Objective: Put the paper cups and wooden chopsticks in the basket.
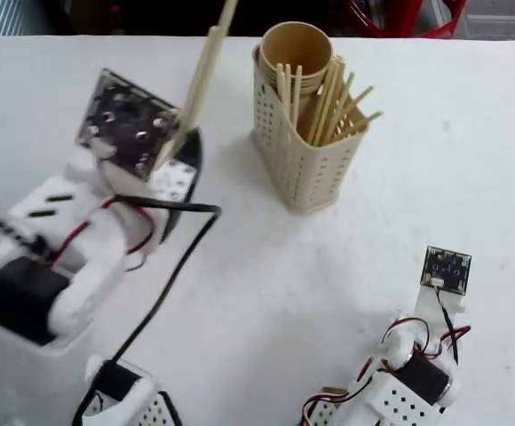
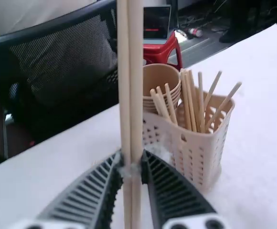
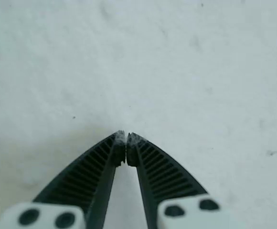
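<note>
A cream perforated basket [image 1: 306,164] [image 2: 196,152] stands at the back middle of the table, holding stacked paper cups [image 1: 295,55] [image 2: 161,86] and several wooden chopsticks [image 1: 333,106] [image 2: 193,102]. My left gripper [image 2: 131,169] [image 1: 164,160] is shut on a pair of wooden chopsticks [image 2: 130,71] [image 1: 200,80], held upright and raised to the left of the basket. My right gripper [image 3: 125,145] is shut with nothing between its fingers, low over the bare white table; its arm [image 1: 417,373] sits at the front right.
The white table [image 1: 266,293] has free room between the two arms and in front of the basket. A black cable [image 1: 164,293] trails from the left arm. Beyond the table's far edge are a mesh chair [image 2: 57,57] and a red stool [image 2: 160,52].
</note>
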